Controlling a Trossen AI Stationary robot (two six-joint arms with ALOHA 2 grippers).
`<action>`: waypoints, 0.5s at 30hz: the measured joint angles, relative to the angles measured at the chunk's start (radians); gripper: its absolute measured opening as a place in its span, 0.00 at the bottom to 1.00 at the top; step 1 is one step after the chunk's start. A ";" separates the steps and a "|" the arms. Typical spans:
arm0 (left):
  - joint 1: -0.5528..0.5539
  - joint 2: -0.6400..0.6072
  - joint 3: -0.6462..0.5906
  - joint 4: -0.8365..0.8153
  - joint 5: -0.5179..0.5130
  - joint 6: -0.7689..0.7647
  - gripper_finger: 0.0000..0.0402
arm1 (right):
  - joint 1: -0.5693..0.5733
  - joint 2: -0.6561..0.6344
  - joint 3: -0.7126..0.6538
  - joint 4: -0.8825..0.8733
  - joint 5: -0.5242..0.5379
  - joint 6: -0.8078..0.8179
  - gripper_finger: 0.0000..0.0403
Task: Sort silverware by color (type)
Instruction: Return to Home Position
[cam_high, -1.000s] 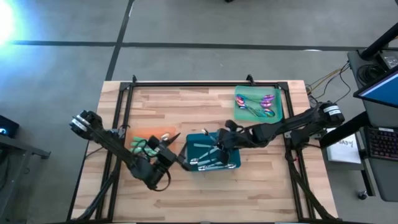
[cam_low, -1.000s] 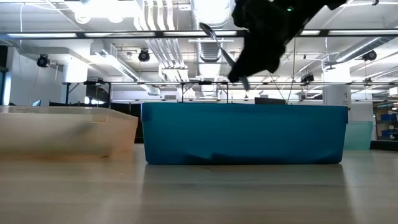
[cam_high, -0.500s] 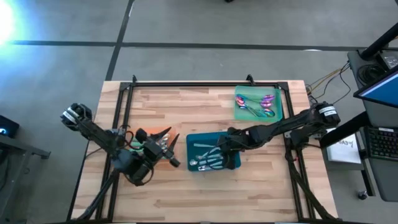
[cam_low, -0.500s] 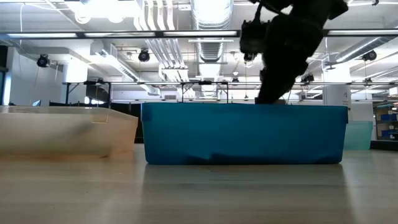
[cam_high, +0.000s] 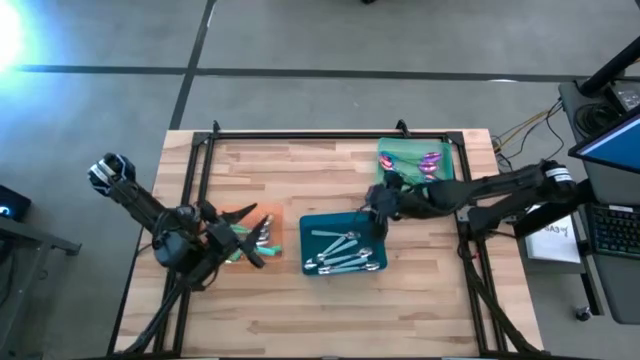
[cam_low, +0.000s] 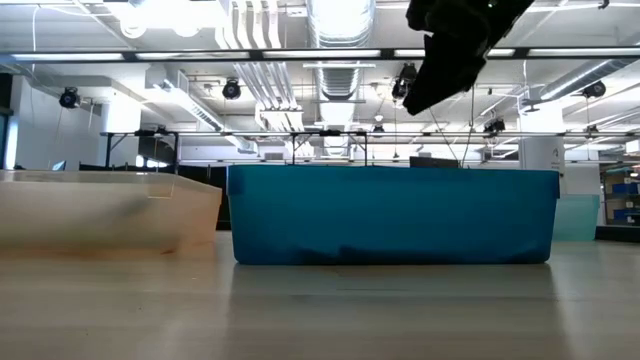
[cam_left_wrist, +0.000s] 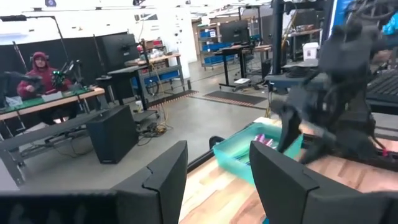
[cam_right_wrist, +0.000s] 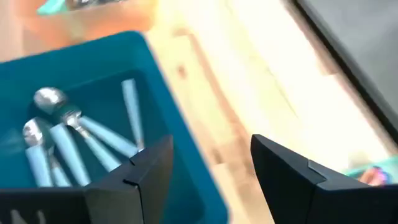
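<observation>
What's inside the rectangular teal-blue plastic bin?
Several pale-blue-handled utensils with silver heads lie loose in the bin. Overlaps hide the count; low view shows only its wall.

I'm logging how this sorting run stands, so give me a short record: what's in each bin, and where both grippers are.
blue bin: several pieces of light blue silverware
green bin: iridescent purple silverware
orange bin: green-handled silverware, partly hidden by the left arm
left gripper: open, empty, over the orange bin
right gripper: open, empty, raised near the gap between blue bin and green bin
</observation>
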 joint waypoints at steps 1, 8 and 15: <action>0.001 -0.023 -0.029 0.001 0.000 -0.009 0.39 | -0.017 -0.020 -0.005 -0.001 0.008 -0.004 0.52; 0.001 -0.239 -0.235 0.002 -0.002 -0.026 0.39 | -0.133 -0.149 -0.061 -0.023 0.008 -0.002 0.52; 0.003 -0.439 -0.399 0.003 0.000 -0.028 0.39 | -0.220 -0.306 -0.201 0.001 0.013 0.061 0.52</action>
